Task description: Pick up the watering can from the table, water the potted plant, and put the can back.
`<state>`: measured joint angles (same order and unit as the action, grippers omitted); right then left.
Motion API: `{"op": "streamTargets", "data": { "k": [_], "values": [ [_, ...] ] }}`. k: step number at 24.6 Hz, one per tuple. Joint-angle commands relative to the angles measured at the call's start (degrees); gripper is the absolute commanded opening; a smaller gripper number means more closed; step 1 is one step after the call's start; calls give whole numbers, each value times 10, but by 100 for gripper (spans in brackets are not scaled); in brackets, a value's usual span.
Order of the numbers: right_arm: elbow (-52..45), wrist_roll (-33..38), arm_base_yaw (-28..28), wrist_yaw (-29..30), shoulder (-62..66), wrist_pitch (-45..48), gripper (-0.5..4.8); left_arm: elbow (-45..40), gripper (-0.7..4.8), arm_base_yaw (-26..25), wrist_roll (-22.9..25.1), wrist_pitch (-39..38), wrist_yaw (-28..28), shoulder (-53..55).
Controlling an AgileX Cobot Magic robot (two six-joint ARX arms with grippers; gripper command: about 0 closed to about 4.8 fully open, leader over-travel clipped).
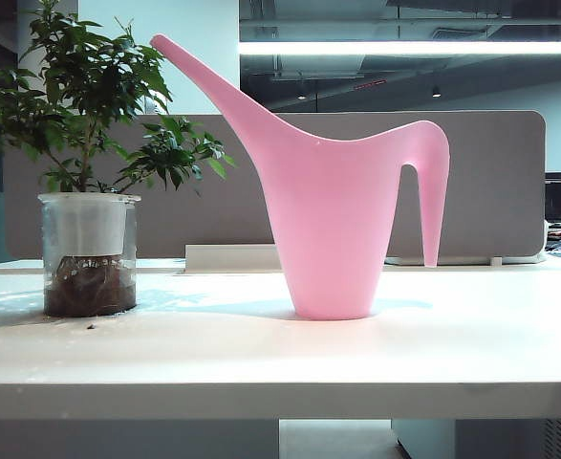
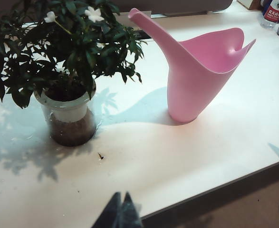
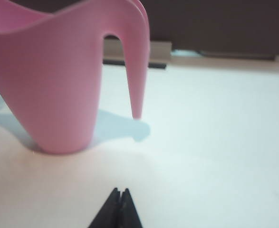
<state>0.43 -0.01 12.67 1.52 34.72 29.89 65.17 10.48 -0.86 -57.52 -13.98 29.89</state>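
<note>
The pink watering can (image 1: 333,220) stands upright on the white table (image 1: 261,354), spout slanting toward the potted plant (image 1: 89,182) at the left. From the left wrist view, the can (image 2: 196,80) and the leafy plant (image 2: 68,71) in its clear pot are well apart from my left gripper (image 2: 121,195), whose fingers are pressed together, empty, near the table's front edge. My right gripper (image 3: 120,191) is shut on nothing, low over the table, a short way from the can (image 3: 58,80) and its handle (image 3: 135,66). Neither gripper shows in the exterior view.
A grey partition (image 1: 490,182) runs along the back of the table. Bottles (image 2: 274,12) stand at the far corner in the left wrist view. A small dark speck (image 2: 100,156) lies on the table near the pot.
</note>
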Motion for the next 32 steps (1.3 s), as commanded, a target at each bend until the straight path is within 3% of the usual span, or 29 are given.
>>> {"op": "streamTargets", "data": {
  "k": [1,9,13,21,32],
  "values": [
    [-4,0,-3,-10,-70,-152,-6,2,-5,0,2,9,-2,0],
    [-4,0,-3,-25,-185,-322,-6,2,-5,0,2,9,-2,0],
    [-3,0,-3,-89,-254,-398,-6,2,-5,0,2,9,-2,0],
    [-2,0,-2,-108,-348,-397,-5,2,-5,0,2,9,-2,0],
    [-2,0,-2,-108,-347,-391,-5,-10,-5,1,2,15,-3,-9]
  ]
}}
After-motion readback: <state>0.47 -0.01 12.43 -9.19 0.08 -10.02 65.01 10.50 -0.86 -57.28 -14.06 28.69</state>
